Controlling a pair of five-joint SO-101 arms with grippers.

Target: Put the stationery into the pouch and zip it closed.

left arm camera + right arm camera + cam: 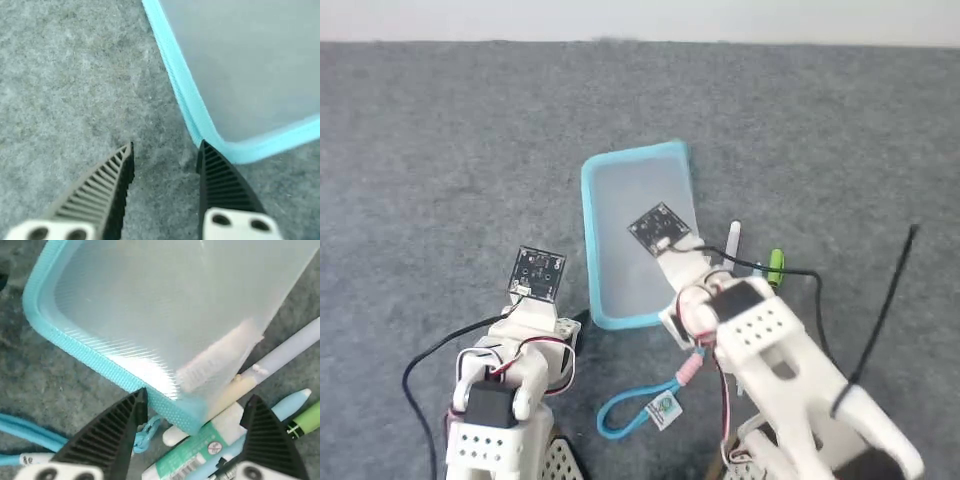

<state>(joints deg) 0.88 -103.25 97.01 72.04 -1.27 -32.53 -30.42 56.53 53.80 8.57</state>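
Grey felt covers the desk [440,150], and on it the translucent pouch [630,200] with its teal rim lies flat between the two arms. The stationery [200,450] lies in a loose bundle just beside the pouch's near corner on the right arm's side. It includes a pale pen [285,347], a green marker [775,262] and a white-and-green tube. One pale block shows through the pouch wall, and I cannot tell whether it is inside or underneath.

The right hand [198,395] hangs over that corner and the bundle, spread wide with nothing between its fingers. The left hand [166,146] is only part open and empty, low over the felt, with one fingertip at the teal rim of the other near corner. A blue lanyard [620,410] trails from the small zip pull [145,432] toward the arms.

Judging by this, loading has barely begun and zipping is far off. The next move calls for the right hand to drop onto a single pen rather than the whole bundle. The left hand should pin or lift the rim so the mouth opens.
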